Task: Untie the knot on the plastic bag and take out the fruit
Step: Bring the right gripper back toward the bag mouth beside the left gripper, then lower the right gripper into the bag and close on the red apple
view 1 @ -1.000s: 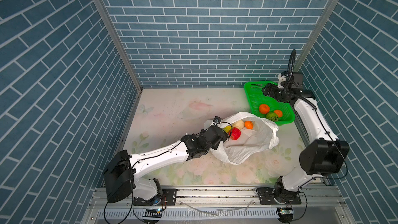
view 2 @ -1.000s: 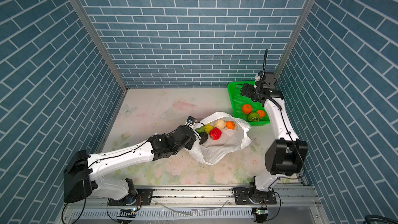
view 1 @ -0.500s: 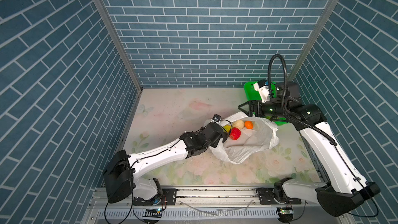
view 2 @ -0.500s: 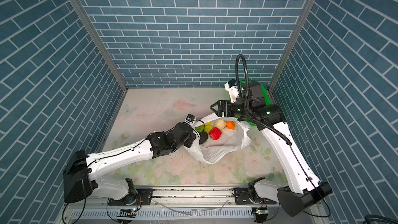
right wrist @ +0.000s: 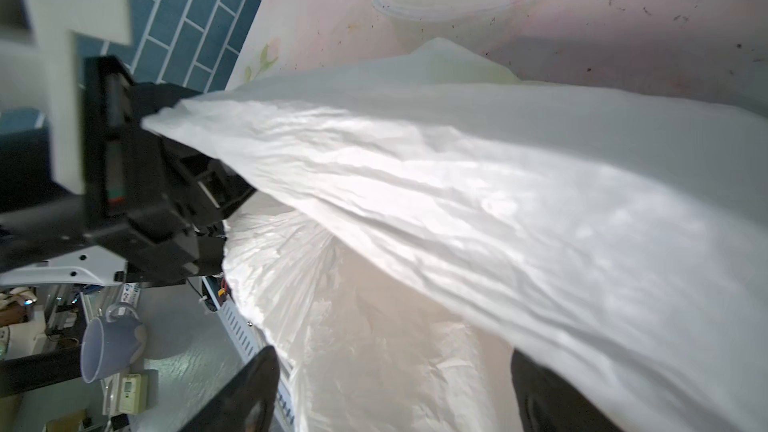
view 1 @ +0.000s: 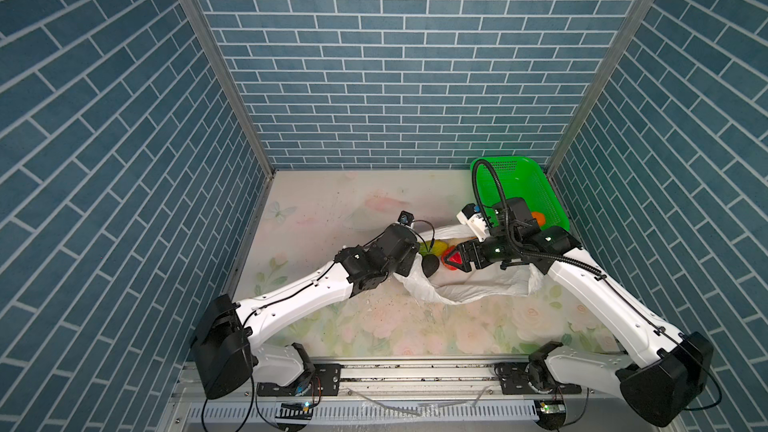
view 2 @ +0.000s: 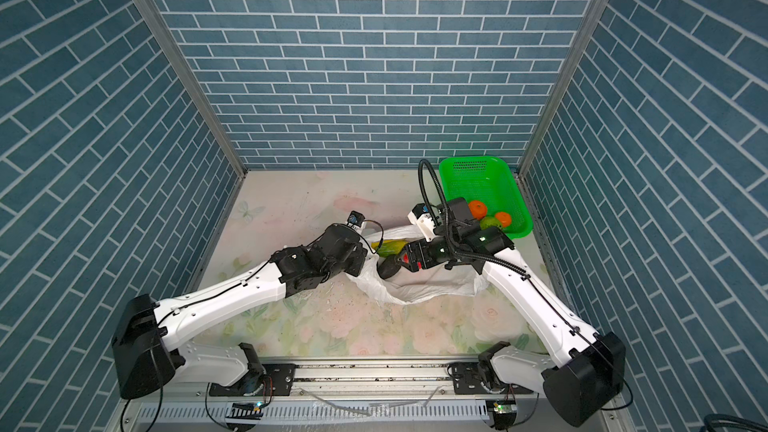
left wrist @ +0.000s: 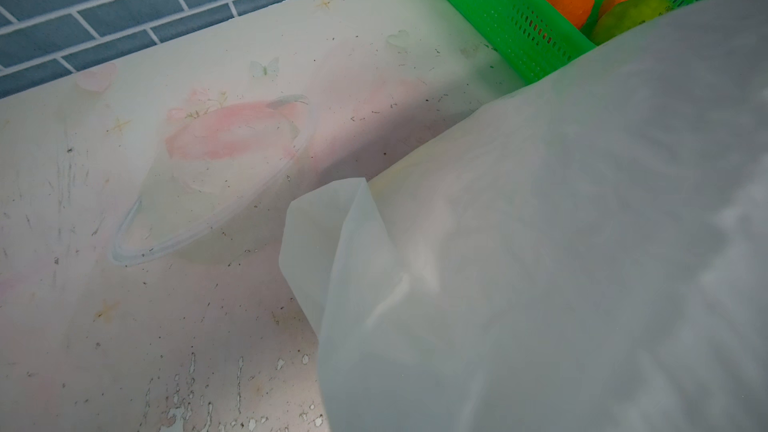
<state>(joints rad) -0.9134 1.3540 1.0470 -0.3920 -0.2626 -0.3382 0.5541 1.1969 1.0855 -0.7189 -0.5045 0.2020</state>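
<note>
The plastic bag lies open in the middle of the table, and no knot shows. My left gripper is shut on the bag's rim and holds it up; in the left wrist view the bag covers its jaws. My right gripper is open over the bag's mouth, with only plastic between its fingers. A red fruit shows right under it. A dark avocado and a yellow-green fruit lie beside it in the bag.
A green basket stands at the back right against the wall. It holds two oranges and a green fruit. Blue brick walls close three sides, and the arms' rail runs along the front.
My right arm has swung from the green basket forward and left to the bag's mouth, its gripper still open. The left arm has shifted a little back and left, and the bag's mouth has become flatter.
</note>
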